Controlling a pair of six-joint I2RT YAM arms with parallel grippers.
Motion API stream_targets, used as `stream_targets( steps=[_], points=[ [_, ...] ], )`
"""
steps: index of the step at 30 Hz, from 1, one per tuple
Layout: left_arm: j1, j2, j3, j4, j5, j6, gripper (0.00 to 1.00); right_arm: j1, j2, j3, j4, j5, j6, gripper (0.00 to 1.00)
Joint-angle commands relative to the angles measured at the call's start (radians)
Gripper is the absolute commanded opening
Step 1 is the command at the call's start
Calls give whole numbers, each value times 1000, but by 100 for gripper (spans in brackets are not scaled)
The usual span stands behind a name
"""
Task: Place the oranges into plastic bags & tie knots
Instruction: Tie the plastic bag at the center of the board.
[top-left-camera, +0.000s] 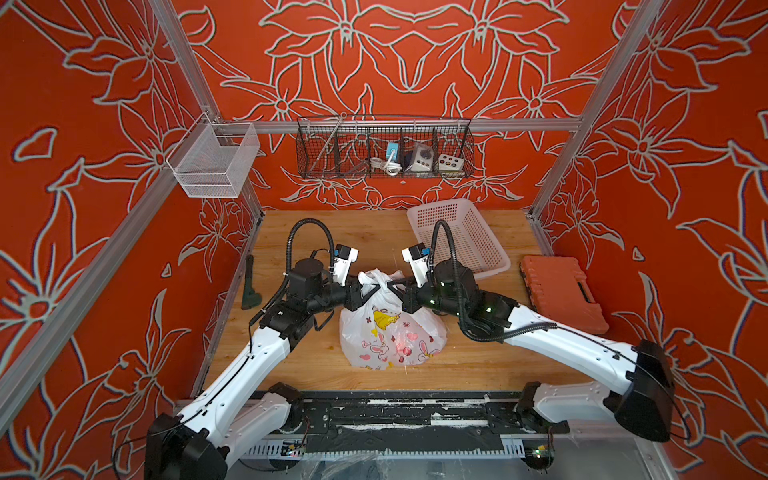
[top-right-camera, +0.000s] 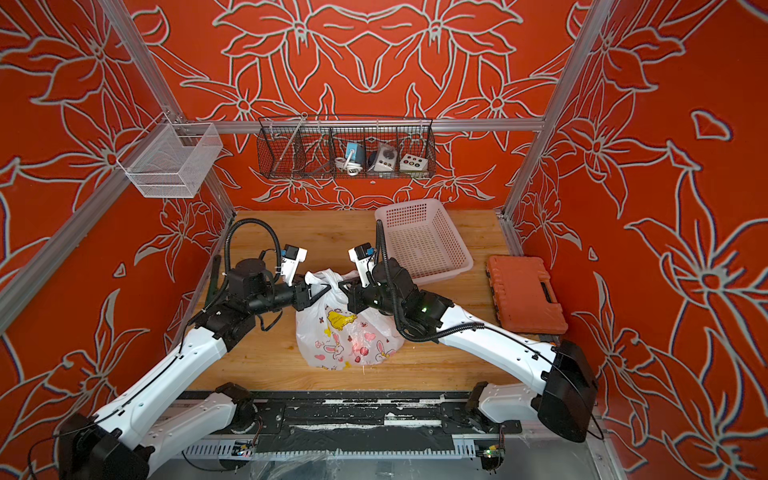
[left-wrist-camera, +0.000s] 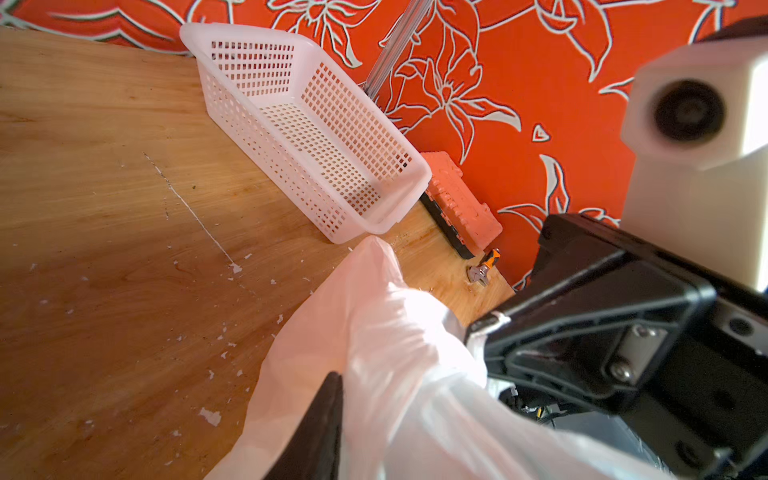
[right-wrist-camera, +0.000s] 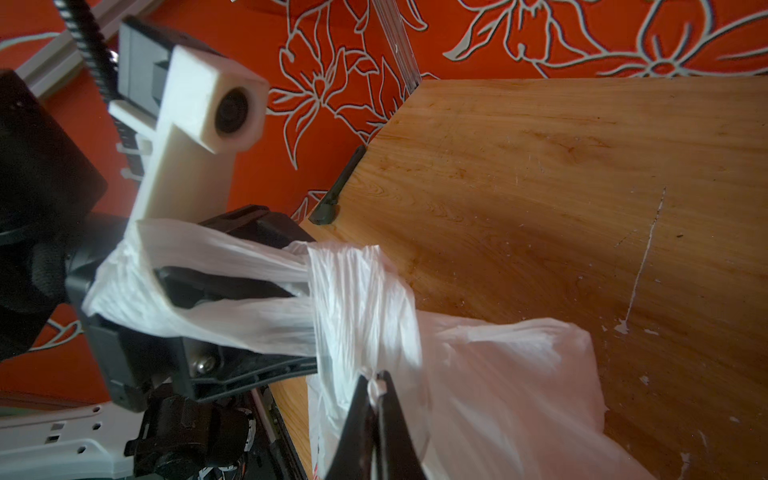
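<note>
The white bunny-printed plastic bag (top-left-camera: 392, 336) sits on the wooden desk (top-left-camera: 307, 365). My right hand (right-wrist-camera: 376, 388) is clamped on its film. My left hand (top-left-camera: 368, 296) has jaws apart, yet a loop handle (right-wrist-camera: 232, 249) wraps one finger (right-wrist-camera: 232, 284). Withdrawing could drag the bag or loosen the half-made knot (right-wrist-camera: 357, 299).

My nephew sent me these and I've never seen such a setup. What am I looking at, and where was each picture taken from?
Two robot arms work at a wooden table. Two pictures look down from two overhead cameras. The other two come from a camera on each arm's wrist. On the table lie a printed bag, a white basket and an orange case. The bag's top is not yet tied in a knot. The right pincer is shut on a pinch of the bag. The left pincer looks parted, with a handle loop draped over it.
</note>
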Motion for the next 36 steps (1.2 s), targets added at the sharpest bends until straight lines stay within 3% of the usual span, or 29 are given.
stream_targets(
  steps=[1, 11, 18, 30, 36],
  points=[
    [3, -11, 26, -45, 3, 32, 37, 3, 7, 25, 29, 23, -1, 0],
    [3, -11, 32, -22, 81, 37, 53, 3, 23, 27, 32, -12, 8, 0],
    [3, -2, 35, 8, 92, -12, 54, 6, 9, -4, 54, -26, 23, 0],
    [5, 7, 32, 38, 116, -84, 64, 28, -34, -59, 46, 11, 20, 0],
    [6, 58, 50, 1, 114, -117, 63, 29, -51, -81, 55, 25, 20, 0]
  ],
)
